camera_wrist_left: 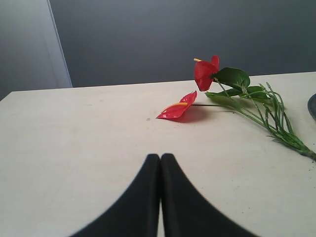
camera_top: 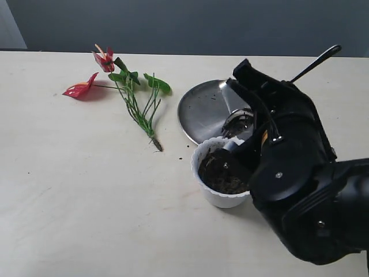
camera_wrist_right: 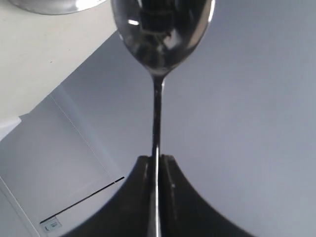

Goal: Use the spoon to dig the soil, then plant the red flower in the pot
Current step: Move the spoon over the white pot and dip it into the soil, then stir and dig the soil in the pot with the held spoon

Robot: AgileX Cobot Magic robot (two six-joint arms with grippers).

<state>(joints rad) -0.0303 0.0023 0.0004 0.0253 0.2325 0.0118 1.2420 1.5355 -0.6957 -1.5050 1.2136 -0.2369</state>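
The white scalloped pot stands in the middle of the table, filled with dark soil. My right gripper hovers just behind it, shut on the silver spoon. The spoon's bowl hangs over the pot's far rim and its handle sticks up to the right. In the right wrist view the spoon runs out from between the closed fingers. The red flower lies flat on the table to the left. My left gripper is shut and empty, short of the flower.
A round steel plate lies behind the pot, close to the flower's stem end; its edge shows in the left wrist view. A few soil crumbs dot the table beside the pot. The bulky right arm covers the table's right front.
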